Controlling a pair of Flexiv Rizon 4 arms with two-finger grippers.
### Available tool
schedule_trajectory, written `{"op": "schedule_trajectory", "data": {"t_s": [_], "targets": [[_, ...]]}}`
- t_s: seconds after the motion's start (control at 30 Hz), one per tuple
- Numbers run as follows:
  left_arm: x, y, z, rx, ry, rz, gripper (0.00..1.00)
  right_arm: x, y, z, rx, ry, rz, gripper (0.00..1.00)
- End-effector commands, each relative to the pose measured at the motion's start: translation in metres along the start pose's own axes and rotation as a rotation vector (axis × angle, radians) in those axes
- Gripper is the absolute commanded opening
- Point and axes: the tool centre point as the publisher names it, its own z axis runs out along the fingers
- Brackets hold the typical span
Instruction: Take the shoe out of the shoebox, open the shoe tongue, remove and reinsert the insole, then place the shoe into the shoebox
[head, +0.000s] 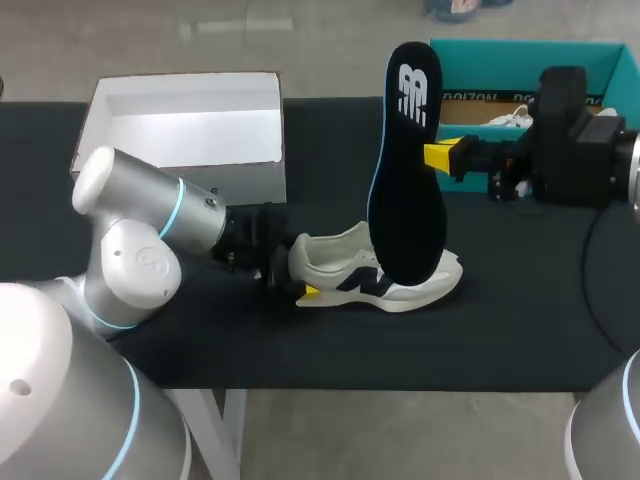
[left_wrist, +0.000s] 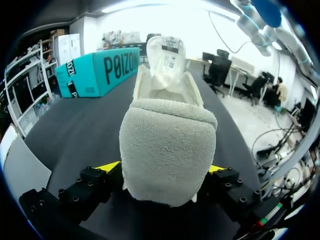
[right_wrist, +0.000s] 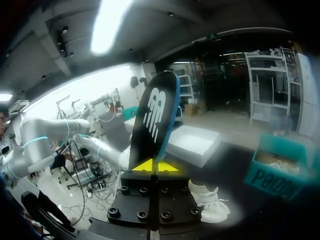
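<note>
Head view shows our left gripper (head: 297, 270) clamped on the shoe (head: 425, 290) heel on the table (head: 500, 335); our right gripper (head: 440, 157) pinches the insole (head: 405, 190) upright, its lower end at the shoe.

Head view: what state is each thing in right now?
shoe: on its sole on the table, insole out, heel gripped.
insole: out of shoe, held up on end.
teal shoebox: open.
white box: open side up.
left gripper: shut on shoe.
right gripper: shut on insole.
</note>
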Motion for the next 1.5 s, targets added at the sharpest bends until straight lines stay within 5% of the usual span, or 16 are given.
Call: {"op": "schedule_trajectory", "data": {"t_s": [0.03, 0.47, 0.83, 1.13, 1.5], "targets": [[0.0, -0.008, -0.001, -0.082, 0.017, -0.013, 1.0, 0.001, -0.002, -0.001, -0.001, -0.003, 0.001, 0.0], [0.008, -0.03, -0.009, -0.407, -0.005, -0.071, 1.0, 0.001, -0.002, -0.001, -0.001, -0.003, 0.001, 0.0], [0.014, -0.033, -0.025, -0.577, -0.025, 0.012, 1.0, 0.001, -0.002, -0.001, -0.001, -0.003, 0.001, 0.0], [0.013, -0.03, -0.029, -0.577, -0.024, 0.063, 1.0, 0.001, -0.002, -0.001, -0.001, -0.003, 0.001, 0.0], [0.017, -0.055, -0.046, -0.574, -0.076, 0.143, 1.0, 0.001, -0.002, -0.001, -0.001, -0.003, 0.001, 0.0]]}}
